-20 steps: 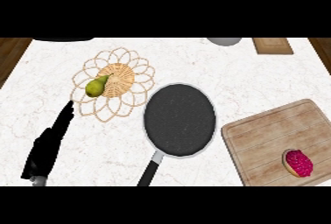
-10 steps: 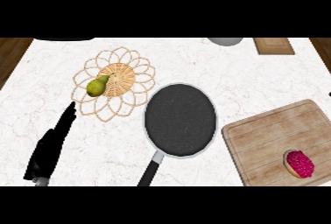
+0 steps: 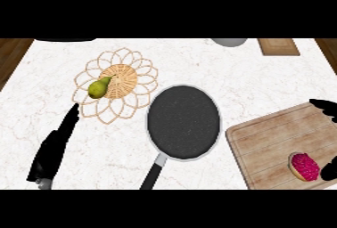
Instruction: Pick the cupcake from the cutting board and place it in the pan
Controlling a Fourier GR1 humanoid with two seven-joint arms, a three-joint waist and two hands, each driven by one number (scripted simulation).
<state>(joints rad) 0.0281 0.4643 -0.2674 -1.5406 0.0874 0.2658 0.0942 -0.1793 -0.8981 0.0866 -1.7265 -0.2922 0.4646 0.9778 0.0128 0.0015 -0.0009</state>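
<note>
Head view: cupcake (image 3: 305, 166) on the cutting board (image 3: 270, 142), right of the pan (image 3: 183, 121).
Its long axis runs near up-down, pink top showing; my left hand (image 3: 52, 151) rests straight-fingered, empty; my right hand (image 3: 322, 106), I cannot tell.

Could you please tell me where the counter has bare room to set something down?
Bare counter lies behind the pan and cutting board, up to the grey bowl, and in front between the left hand and the pan's handle. The woven mat crowds the pan.
</note>
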